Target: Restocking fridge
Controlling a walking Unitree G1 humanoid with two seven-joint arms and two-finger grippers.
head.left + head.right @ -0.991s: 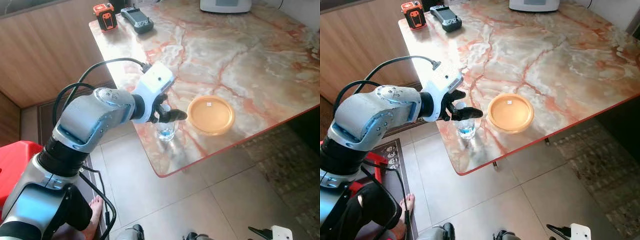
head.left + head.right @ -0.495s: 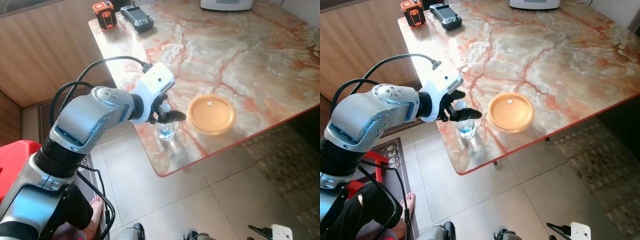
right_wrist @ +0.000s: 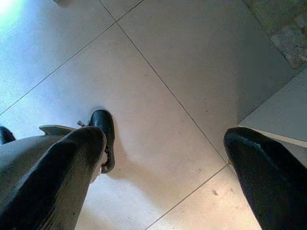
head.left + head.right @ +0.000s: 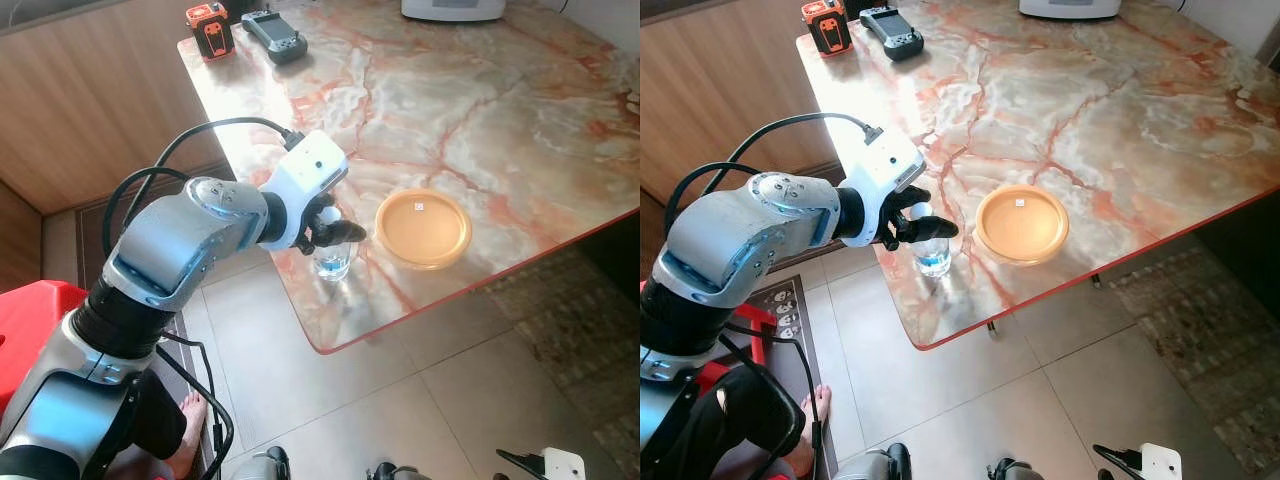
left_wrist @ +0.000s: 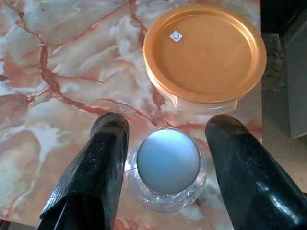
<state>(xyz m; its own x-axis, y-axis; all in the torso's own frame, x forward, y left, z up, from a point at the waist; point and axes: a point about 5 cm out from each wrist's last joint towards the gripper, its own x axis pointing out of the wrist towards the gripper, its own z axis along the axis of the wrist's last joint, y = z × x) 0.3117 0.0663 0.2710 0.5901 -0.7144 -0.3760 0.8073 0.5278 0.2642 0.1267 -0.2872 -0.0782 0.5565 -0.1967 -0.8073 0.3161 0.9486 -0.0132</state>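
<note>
A small clear water bottle [image 4: 333, 262] with a pale blue cap [image 5: 168, 160] stands upright on the marble table [image 4: 480, 120], near its front left edge. My left gripper [image 4: 337, 224] is open and hangs over the bottle from above, one black finger on each side of the cap. One of the fingers [image 5: 98, 163] lies against the bottle's shoulder, and the other finger stands a little apart from it. Just beyond the bottle sits a round container with an orange lid [image 4: 422, 229]. My right gripper [image 3: 163, 139] is open above floor tiles.
At the table's far left corner lie an orange-and-black device [image 4: 210, 30] and a dark handheld controller [image 4: 275, 38]. A white appliance [image 4: 450, 9] stands at the back. A red stool [image 4: 30, 315] and a person's bare foot [image 4: 190, 412] are at lower left.
My left gripper's fingers have drawn in slightly around the bottle's top. The bottle and the orange-lidded container have stayed in place.
</note>
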